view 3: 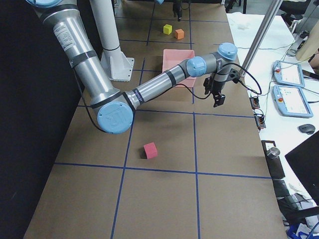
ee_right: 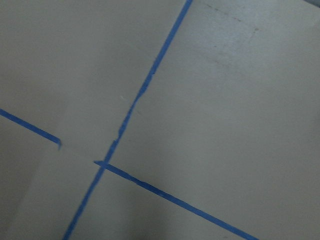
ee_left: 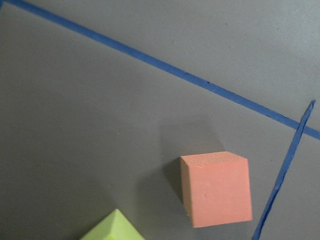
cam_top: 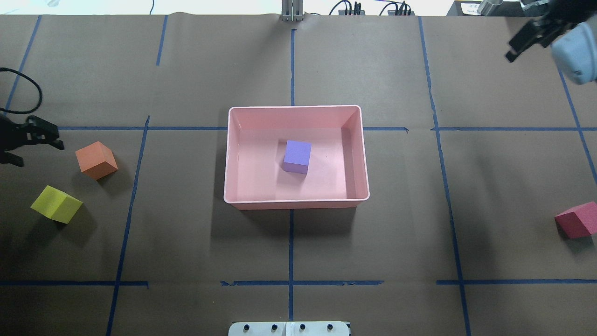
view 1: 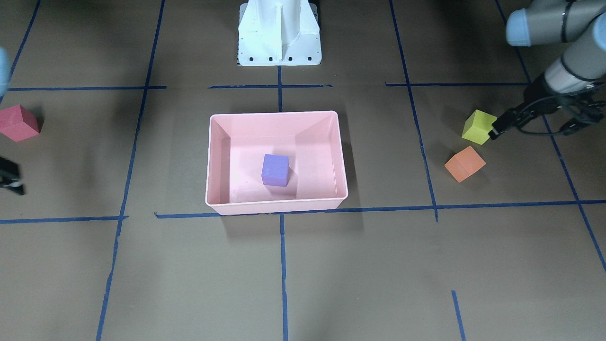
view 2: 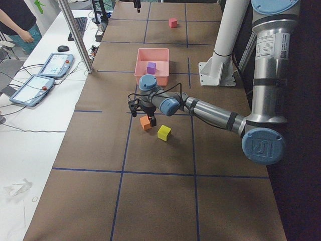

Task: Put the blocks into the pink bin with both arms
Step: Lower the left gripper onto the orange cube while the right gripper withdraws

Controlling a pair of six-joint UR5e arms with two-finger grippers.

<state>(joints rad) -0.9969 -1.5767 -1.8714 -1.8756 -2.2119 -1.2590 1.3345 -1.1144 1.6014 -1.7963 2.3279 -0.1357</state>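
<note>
Room lies open all round the pink bin, purple block on its floor. Well in from the desk edge we see the orange block and yellow-green block beside our released left end effector. The red block sits far right. Our right end effector is open and empty.

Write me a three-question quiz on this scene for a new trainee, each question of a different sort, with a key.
1. True or false: the purple block lies inside the pink bin.
2. Seen from the robot, the red block lies: A. on its left side; B. on its right side; C. in the bin.
3. Fill in: ___ blocks lie outside the bin.

Key: 1 true; 2 B; 3 three.
</note>
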